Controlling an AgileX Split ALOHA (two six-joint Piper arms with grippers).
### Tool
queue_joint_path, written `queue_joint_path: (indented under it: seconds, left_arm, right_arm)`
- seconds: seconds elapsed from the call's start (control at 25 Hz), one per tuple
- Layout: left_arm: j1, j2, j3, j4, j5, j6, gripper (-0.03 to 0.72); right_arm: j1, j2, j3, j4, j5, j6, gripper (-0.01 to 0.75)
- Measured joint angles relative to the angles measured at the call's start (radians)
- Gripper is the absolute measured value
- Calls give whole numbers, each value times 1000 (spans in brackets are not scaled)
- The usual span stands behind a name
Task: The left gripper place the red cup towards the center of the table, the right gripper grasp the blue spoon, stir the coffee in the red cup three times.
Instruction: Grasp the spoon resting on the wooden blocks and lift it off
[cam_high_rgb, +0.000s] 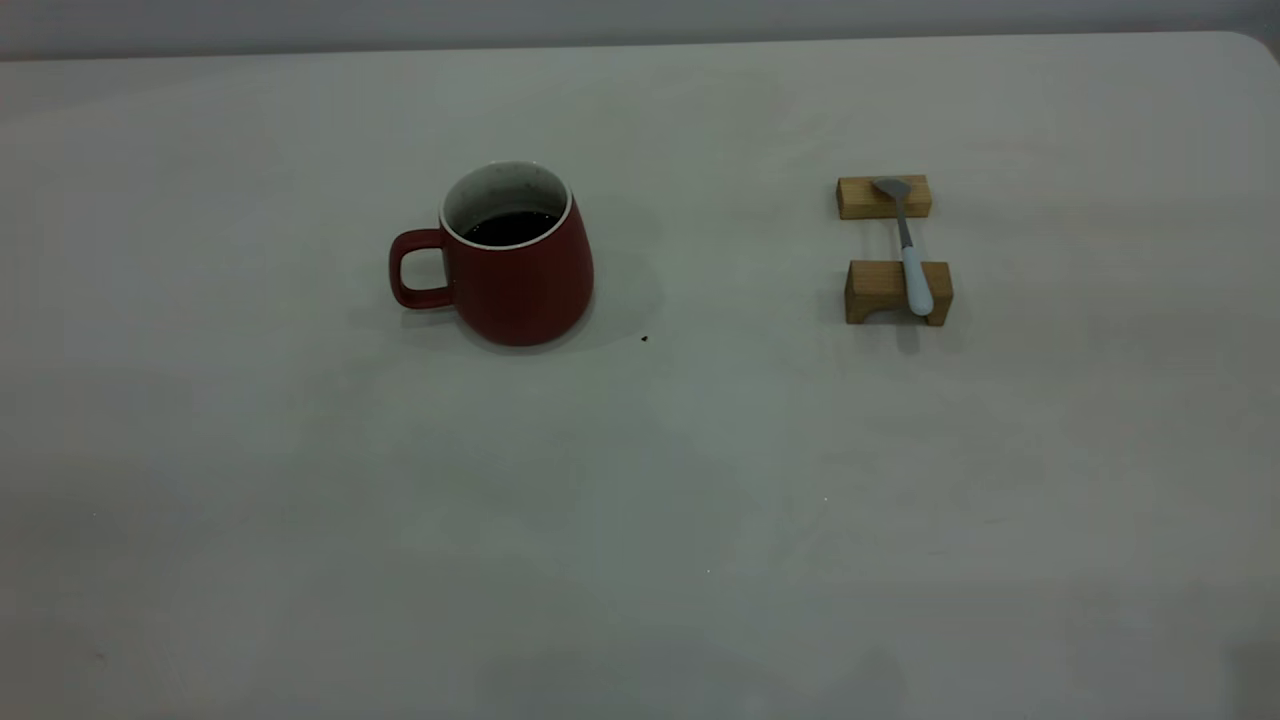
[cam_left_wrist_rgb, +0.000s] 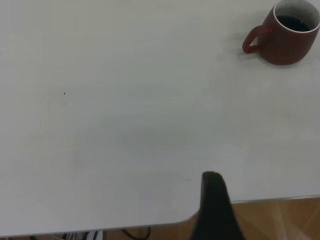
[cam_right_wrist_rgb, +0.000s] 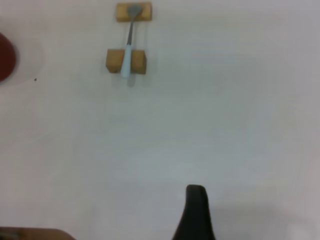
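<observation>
1. The left gripper (cam_left_wrist_rgb: 216, 210) is hovering near the table's edge, well apart from the red cup (cam_left_wrist_rgb: 286, 34); only one dark finger is showing in its wrist view, so I cannot tell whether it is open or closed.
2. The right gripper (cam_right_wrist_rgb: 194, 214) is hanging over bare table (cam_high_rgb: 640, 520), far from the blue spoon (cam_right_wrist_rgb: 128, 44); again a single finger is showing, so its state is unclear.
3. The red cup (cam_high_rgb: 510, 255) is standing upright left of centre, handle pointing left, with dark coffee (cam_high_rgb: 510, 226) sitting inside.
4. The blue spoon (cam_high_rgb: 908, 245) is lying across two wooden blocks (cam_high_rgb: 898, 290) at the right, its bowl resting on the farther block and its pale handle on the nearer one.
5. A tiny dark speck (cam_high_rgb: 644, 339), perhaps a crumb, is lying just right of the cup.
</observation>
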Motion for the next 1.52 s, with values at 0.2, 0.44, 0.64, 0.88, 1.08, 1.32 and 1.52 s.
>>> queue_joint_path:
  seconds: [0.2,0.44,0.64,0.88,1.08,1.32,1.52]
  left_arm:
    - [0,0,0,0,0,0,594]
    - [0,-1,0,0,0,0,594]
    - [0,-1,0,0,0,-1,594]
    - [0,-1,0,0,0,-1,594]
    - [0,-1,0,0,0,-1,594]
    - [0,-1,0,0,0,-1,594]
    - [0,-1,0,0,0,-1,594]
  right_arm:
    - [0,327,-99,84,-97,-102,701]
    - [15,722,-277,144,-131,-208,700]
    - [114,1012,-408,135,-184,-214,697]
    - [191,1269,-565,134,-212,-207,697]
    - [229,1422,-654,134,-239,-206,697]
    - [266,1558,-747,134,-241,-197,697]
    - [302,1650,-833,133,-234,-175,696]
